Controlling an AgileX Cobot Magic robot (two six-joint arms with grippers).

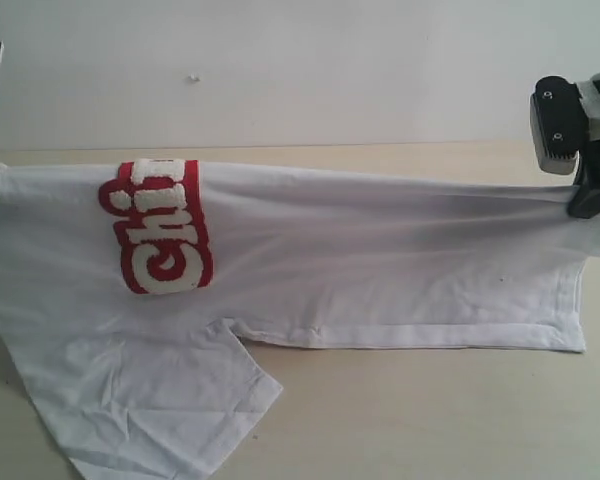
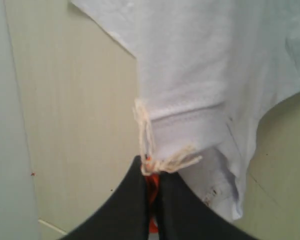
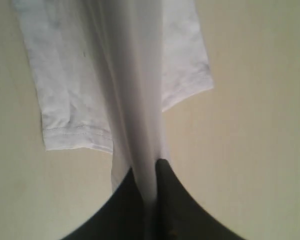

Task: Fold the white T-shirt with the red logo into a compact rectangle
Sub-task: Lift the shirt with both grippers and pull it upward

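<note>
Left gripper [image 2: 151, 167] and right gripper [image 3: 149, 175], jaws pinched tight on cloth, hold the white T-shirt [image 1: 380, 250] taut (red logo [image 1: 160, 228] at the fold) over the counter [image 1: 430, 420].

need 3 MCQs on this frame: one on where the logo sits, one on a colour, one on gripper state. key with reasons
1. In the exterior view, where on the thin white cotton T-shirt is the long red towelling logo patch?
A. near its left end
B. at its right end
C. on the lower sleeve

2. What colour is the scrap pinched with the shirt fabric in the left gripper?
A. blue
B. orange
C. green

3. The right gripper is:
A. open above the shirt
B. shut on nothing
C. shut on the shirt

Key: 1 A, the patch lies far left; 2 B, orange shows inside its closed jaws; 3 C, white fabric runs out of its closed jaws.
</note>
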